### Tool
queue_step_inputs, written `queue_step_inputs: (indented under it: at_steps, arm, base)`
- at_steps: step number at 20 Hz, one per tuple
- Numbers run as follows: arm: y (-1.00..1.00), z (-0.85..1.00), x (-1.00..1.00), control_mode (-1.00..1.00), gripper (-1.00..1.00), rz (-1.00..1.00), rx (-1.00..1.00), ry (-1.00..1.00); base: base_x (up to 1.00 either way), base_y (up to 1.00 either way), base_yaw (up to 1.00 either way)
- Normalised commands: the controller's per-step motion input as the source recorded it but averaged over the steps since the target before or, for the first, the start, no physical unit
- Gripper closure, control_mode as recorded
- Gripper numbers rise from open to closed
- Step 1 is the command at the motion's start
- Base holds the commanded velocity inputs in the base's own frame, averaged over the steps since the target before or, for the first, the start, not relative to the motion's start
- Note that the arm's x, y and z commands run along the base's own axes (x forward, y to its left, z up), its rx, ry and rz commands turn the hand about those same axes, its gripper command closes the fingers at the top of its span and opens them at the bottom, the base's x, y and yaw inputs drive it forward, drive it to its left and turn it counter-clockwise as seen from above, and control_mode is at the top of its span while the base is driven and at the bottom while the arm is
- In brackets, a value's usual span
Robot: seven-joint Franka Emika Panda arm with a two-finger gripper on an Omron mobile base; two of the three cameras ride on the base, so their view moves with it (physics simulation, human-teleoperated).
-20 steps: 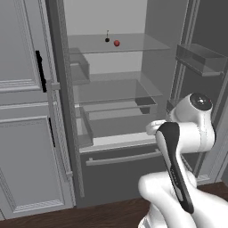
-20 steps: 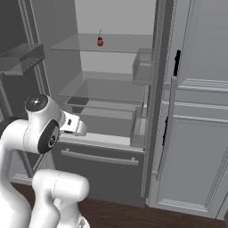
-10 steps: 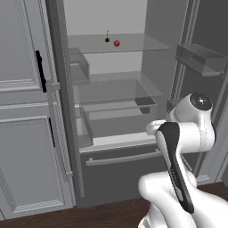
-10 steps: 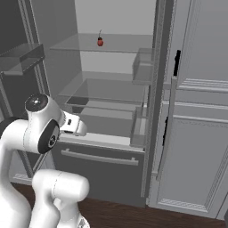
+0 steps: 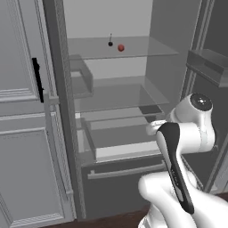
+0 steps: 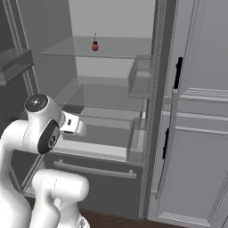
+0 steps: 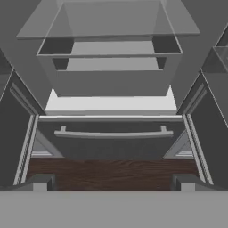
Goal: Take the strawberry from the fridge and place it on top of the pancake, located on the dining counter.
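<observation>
Standing open, one fridge, one strawberry beside one black ball (top shelf), jaws spread wide, empty.

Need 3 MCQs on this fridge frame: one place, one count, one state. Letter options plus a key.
1. Where is the strawberry?
A. top glass shelf
B. bottom drawer
C. door bin

2. How many small items lie on that shelf?
A. one
B. two
C. four

3. What state is the tool in?
A. shut on the strawberry
B. shut, empty
C. open, empty

Key:
1 A, the red fruit sits on the highest shelf of the fridge.
2 B, the strawberry and a black ball with a thin stem.
3 C, the hand view shows its fingertips far apart with nothing between.
</observation>
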Motion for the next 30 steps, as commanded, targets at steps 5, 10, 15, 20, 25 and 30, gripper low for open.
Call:
queue_step_inputs:
  at_steps: [5, 10, 15, 20, 25, 30]
  arm:
    - [0.0, 0.0, 0.0, 1.0, -1.0, 0.0, 0.0, 0.0]
    - [0.0, 0.0, 0.0, 1.0, -1.0, 0.0, 0.0, 0.0]
    - [0.0, 0.0, 0.0, 1.0, -1.0, 0.0, 0.0, 0.0]
    - [0.0, 0.0, 0.0, 1.0, -1.0, 0.0, 0.0, 0.0]
    - [0.0, 0.0, 0.0, 1.0, -1.0, 0.0, 0.0, 0.0]
    - [0.0, 0.0, 0.0, 1.0, -1.0, 0.0, 0.0, 0.0]
  base:
    - [0.62, 0.0, 0.0]
    - [0.59, 0.0, 0.0]
    - [0.51, 0.0, 0.0]
    - [0.51, 0.0, 0.0]
    - [0.46, 0.0, 0.0]
    - [0.45, 0.0, 0.0]
